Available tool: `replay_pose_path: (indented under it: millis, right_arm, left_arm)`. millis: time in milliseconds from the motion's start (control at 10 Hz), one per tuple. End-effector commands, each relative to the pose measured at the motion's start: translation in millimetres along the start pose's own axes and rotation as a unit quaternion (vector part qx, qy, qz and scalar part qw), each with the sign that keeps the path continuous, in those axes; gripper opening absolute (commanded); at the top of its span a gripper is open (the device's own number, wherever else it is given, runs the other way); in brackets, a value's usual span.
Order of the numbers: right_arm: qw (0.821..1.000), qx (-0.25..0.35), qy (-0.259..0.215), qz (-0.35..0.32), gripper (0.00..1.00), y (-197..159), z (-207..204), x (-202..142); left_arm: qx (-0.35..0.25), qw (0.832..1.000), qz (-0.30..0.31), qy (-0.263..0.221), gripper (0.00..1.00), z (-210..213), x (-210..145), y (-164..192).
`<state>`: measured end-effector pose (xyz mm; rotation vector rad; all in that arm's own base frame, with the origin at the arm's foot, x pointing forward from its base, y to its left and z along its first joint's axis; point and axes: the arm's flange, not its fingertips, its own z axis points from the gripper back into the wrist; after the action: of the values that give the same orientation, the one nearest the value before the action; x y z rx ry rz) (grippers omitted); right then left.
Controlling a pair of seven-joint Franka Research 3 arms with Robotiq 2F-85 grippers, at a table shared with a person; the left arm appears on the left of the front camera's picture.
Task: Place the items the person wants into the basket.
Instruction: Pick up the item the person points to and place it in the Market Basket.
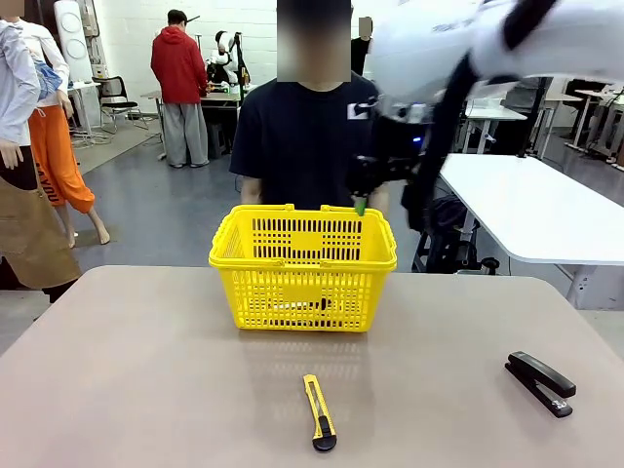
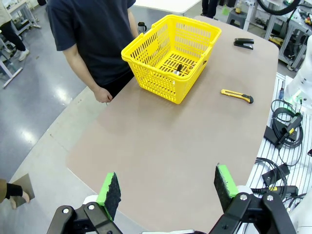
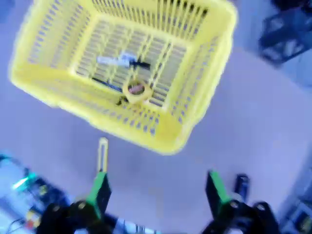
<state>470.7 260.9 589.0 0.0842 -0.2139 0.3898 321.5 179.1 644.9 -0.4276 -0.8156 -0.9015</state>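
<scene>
1. The yellow basket is sitting on the table toward the far side, just in front of the person in the dark T-shirt.
2. Three items are lying on the basket floor — the white marker, the black pen and the round tape measure, all close together.
3. The right gripper is hanging above the basket's near side with its green-padded fingers spread wide, holding nothing; its wrist picture is blurred.
4. The left gripper is hovering well back from the basket over the table's end, its jaws standing wide apart and empty.
5. The yellow utility knife is lying on the near table — the black stapler is sitting off to the right.
</scene>
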Motion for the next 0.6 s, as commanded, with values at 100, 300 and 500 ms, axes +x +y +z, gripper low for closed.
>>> replay_pose_path:
  millis: [100,300,500]
  right_arm:
    - [0.999,0.036,-0.01,-0.02,1.0,-49,-17,-90]
    - [0.998,0.047,0.003,-0.032,1.0,-58,-29,-106]
    - [0.997,0.057,0.001,-0.047,1.0,-66,-30,-109]
  left_arm:
    - [0.003,1.0,-0.005,-0.007,1.0,0,-1,0]
    - [0.003,1.0,-0.005,-0.007,1.0,0,-1,0]
    - [0.003,1.0,-0.005,-0.007,1.0,0,-1,0]
